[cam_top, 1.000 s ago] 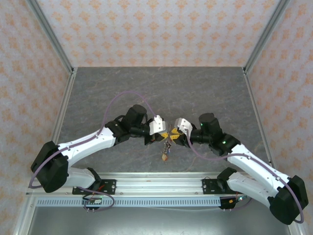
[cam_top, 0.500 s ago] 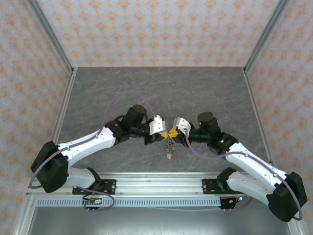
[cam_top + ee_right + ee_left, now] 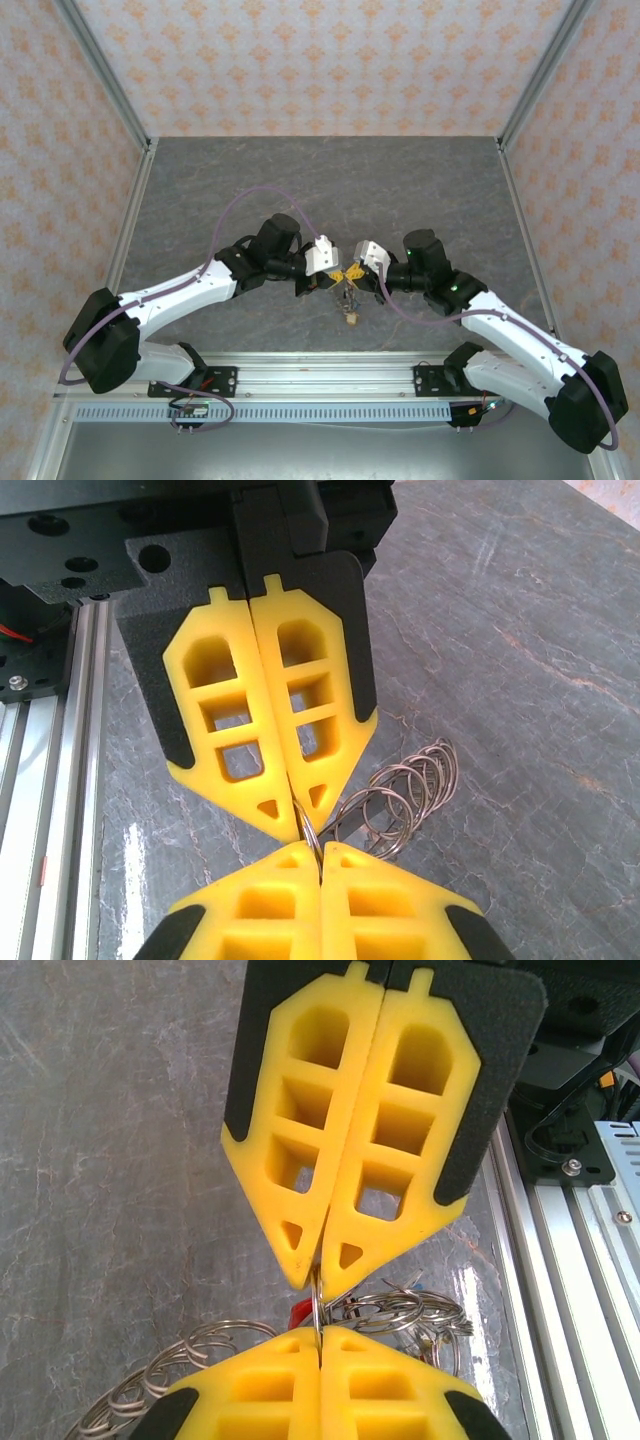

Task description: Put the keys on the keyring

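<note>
Pinching the keyring (image 3: 400, 795) above the middle of the desk's (image 3: 300, 180) near edge with left end effector (image 3: 320, 1332) and right end effector (image 3: 320, 848) both clamped on its wire, tip to tip, keys (image 3: 349, 316) dangling straight below, equally near either.

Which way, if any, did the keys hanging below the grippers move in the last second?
Yes. In the top view the hanging keys swung slightly to the right, toward the right arm's base plate.
</note>
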Controlling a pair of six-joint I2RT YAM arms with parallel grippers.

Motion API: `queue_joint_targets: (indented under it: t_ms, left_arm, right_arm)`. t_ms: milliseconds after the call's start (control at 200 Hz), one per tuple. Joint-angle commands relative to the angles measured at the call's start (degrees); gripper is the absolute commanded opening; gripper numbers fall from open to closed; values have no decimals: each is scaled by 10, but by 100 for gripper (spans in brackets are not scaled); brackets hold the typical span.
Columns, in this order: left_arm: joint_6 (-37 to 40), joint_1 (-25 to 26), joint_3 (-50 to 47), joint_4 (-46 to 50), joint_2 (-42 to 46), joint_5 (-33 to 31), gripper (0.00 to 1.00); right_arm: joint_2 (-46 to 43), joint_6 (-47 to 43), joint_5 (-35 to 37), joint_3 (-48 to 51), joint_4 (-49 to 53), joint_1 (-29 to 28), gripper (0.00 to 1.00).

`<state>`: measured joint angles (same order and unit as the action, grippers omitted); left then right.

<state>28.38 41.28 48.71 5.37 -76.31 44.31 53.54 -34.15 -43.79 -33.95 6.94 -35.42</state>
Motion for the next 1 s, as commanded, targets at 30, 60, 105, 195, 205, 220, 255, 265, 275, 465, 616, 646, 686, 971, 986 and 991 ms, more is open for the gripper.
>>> queue_joint_targets:
  t_ms: [30,60,105,195,205,220,255,265,275,465,616,646,686,971,986,991]
  left_arm:
    - [-3,3,24,-19,-4,-14,8]
    - [-4,4,26,-19,-5,-17,9]
    - [-4,4,27,-19,-6,-21,12]
    - [-7,4,29,-24,-9,-24,15]
    - [-8,3,30,-25,-9,-24,15]
    - [-9,4,30,-26,-10,-24,15]
    - [-10,4,31,-28,-10,-24,16]
    - [-11,4,32,-29,-11,-23,16]
    - [-12,5,32,-30,-11,-23,16]
    - [-12,9,38,-31,-21,-19,16]
    - [-8,9,42,-20,-28,-15,10]
    - [-8,9,41,-20,-28,-12,5]
    - [-10,9,39,-25,-26,-12,0]
    - [-23,9,9,-72,-10,6,0]
    - [-24,9,8,-75,-9,7,0]
    - [-25,10,8,-77,-9,7,0]
  right_arm:
    - [8,6,-13,-42,50,1,0]
    - [10,4,-12,-51,64,1,0]
    - [14,2,-10,-61,82,1,0]
    - [20,0,-6,-80,112,1,0]
    - [21,0,-5,-82,115,2,0]
    - [22,0,-3,-84,118,1,0]
    - [23,2,0,-90,125,2,0]
    - [24,2,1,-92,128,2,0]
    - [24,2,2,-94,130,2,0]
    - [34,5,1,-112,140,1,0]
    - [29,20,-12,-109,115,2,0]
    - [28,22,-12,-108,112,1,0]
    - [24,23,-12,-106,107,2,0]
    - [-12,11,33,-51,96,1,18]
    - [-12,9,31,-50,95,2,18]
    - [-12,9,31,-49,95,2,18]
